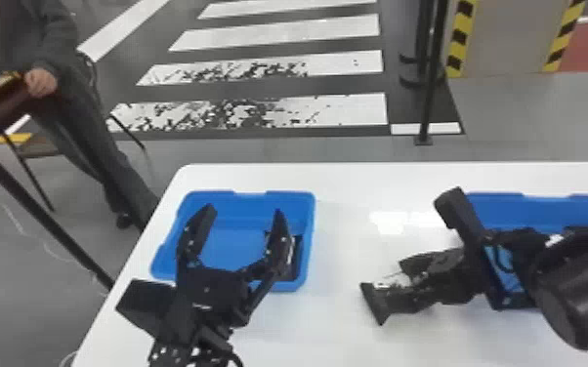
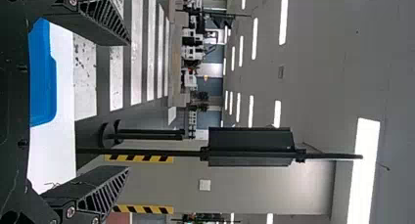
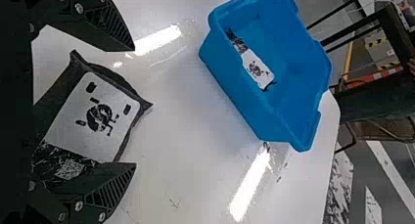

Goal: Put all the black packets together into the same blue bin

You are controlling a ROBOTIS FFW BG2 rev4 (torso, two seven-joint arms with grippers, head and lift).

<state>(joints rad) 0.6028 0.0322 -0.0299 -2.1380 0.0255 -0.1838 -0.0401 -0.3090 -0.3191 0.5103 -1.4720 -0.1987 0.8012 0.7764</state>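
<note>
Your left gripper [image 1: 245,211] shows in the head view spread over the left blue bin [image 1: 232,194], where one black packet [image 1: 298,256] lies, and your right gripper [image 1: 388,288] reaches over the table [image 1: 329,312] at the other packet [image 1: 394,280]. In the left wrist view, your left fingers stand wide apart, released. In the right wrist view, your right fingers are parted, ungripped, with the other packet between them, its end just past the tips.

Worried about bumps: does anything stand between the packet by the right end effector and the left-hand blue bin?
Nothing visible on the table between packet and bin; the left end effector, overlapping the bin in the head view, might obstruct it.
</note>
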